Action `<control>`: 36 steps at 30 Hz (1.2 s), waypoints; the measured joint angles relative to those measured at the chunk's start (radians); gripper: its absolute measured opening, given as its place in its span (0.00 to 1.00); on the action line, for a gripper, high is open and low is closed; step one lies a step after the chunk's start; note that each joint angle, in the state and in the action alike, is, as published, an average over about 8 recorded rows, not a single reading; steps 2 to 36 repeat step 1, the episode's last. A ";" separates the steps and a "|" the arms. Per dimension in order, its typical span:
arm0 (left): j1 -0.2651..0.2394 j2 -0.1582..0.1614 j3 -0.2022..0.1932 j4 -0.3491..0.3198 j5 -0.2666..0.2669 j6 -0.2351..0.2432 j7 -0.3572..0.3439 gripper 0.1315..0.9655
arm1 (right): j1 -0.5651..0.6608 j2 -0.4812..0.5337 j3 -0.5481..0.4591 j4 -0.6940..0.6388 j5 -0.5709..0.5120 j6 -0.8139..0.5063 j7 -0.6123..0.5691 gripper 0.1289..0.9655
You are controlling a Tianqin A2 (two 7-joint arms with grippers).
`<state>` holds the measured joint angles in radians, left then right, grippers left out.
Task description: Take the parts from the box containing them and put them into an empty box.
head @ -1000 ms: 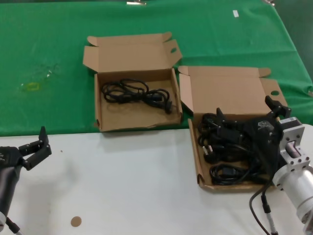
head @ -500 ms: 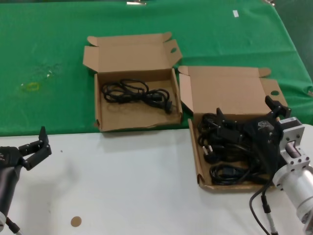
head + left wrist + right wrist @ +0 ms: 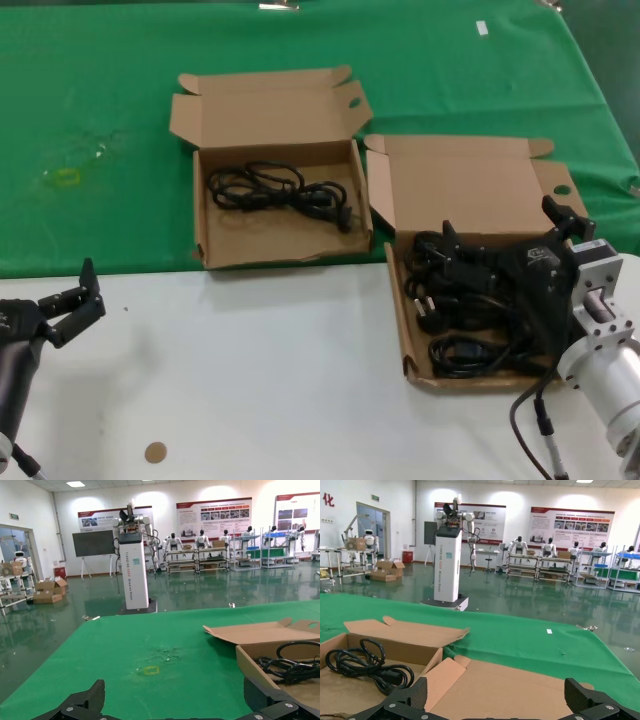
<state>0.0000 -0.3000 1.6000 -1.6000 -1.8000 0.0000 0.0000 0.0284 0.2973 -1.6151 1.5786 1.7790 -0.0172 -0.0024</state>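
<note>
The wider brown box lies at the right on the white table and holds several black cable bundles. My right gripper is open, low over the far part of this box, above the bundles and in front of its lid. The smaller, squarer box lies on the green cloth and holds one cable bundle, which also shows in the right wrist view and the left wrist view. My left gripper is open and empty at the table's left edge.
A green cloth covers the far half of the table; the near half is white. A small brown disc lies near the front left. A yellow mark sits on the cloth at far left.
</note>
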 joint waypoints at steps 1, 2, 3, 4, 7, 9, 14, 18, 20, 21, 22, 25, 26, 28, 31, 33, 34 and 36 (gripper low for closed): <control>0.000 0.000 0.000 0.000 0.000 0.000 0.000 1.00 | 0.000 0.000 0.000 0.000 0.000 0.000 0.000 1.00; 0.000 0.000 0.000 0.000 0.000 0.000 0.000 1.00 | 0.000 0.000 0.000 0.000 0.000 0.000 0.000 1.00; 0.000 0.000 0.000 0.000 0.000 0.000 0.000 1.00 | 0.000 0.000 0.000 0.000 0.000 0.000 0.000 1.00; 0.000 0.000 0.000 0.000 0.000 0.000 0.000 1.00 | 0.000 0.000 0.000 0.000 0.000 0.000 0.000 1.00; 0.000 0.000 0.000 0.000 0.000 0.000 0.000 1.00 | 0.000 0.000 0.000 0.000 0.000 0.000 0.000 1.00; 0.000 0.000 0.000 0.000 0.000 0.000 0.000 1.00 | 0.000 0.000 0.000 0.000 0.000 0.000 0.000 1.00; 0.000 0.000 0.000 0.000 0.000 0.000 0.000 1.00 | 0.000 0.000 0.000 0.000 0.000 0.000 0.000 1.00; 0.000 0.000 0.000 0.000 0.000 0.000 0.000 1.00 | 0.000 0.000 0.000 0.000 0.000 0.000 0.000 1.00; 0.000 0.000 0.000 0.000 0.000 0.000 0.000 1.00 | 0.000 0.000 0.000 0.000 0.000 0.000 0.000 1.00; 0.000 0.000 0.000 0.000 0.000 0.000 0.000 1.00 | 0.000 0.000 0.000 0.000 0.000 0.000 0.000 1.00; 0.000 0.000 0.000 0.000 0.000 0.000 0.000 1.00 | 0.000 0.000 0.000 0.000 0.000 0.000 0.000 1.00; 0.000 0.000 0.000 0.000 0.000 0.000 0.000 1.00 | 0.000 0.000 0.000 0.000 0.000 0.000 0.000 1.00; 0.000 0.000 0.000 0.000 0.000 0.000 0.000 1.00 | 0.000 0.000 0.000 0.000 0.000 0.000 0.000 1.00; 0.000 0.000 0.000 0.000 0.000 0.000 0.000 1.00 | 0.000 0.000 0.000 0.000 0.000 0.000 0.000 1.00; 0.000 0.000 0.000 0.000 0.000 0.000 0.000 1.00 | 0.000 0.000 0.000 0.000 0.000 0.000 0.000 1.00; 0.000 0.000 0.000 0.000 0.000 0.000 0.000 1.00 | 0.000 0.000 0.000 0.000 0.000 0.000 0.000 1.00; 0.000 0.000 0.000 0.000 0.000 0.000 0.000 1.00 | 0.000 0.000 0.000 0.000 0.000 0.000 0.000 1.00; 0.000 0.000 0.000 0.000 0.000 0.000 0.000 1.00 | 0.000 0.000 0.000 0.000 0.000 0.000 0.000 1.00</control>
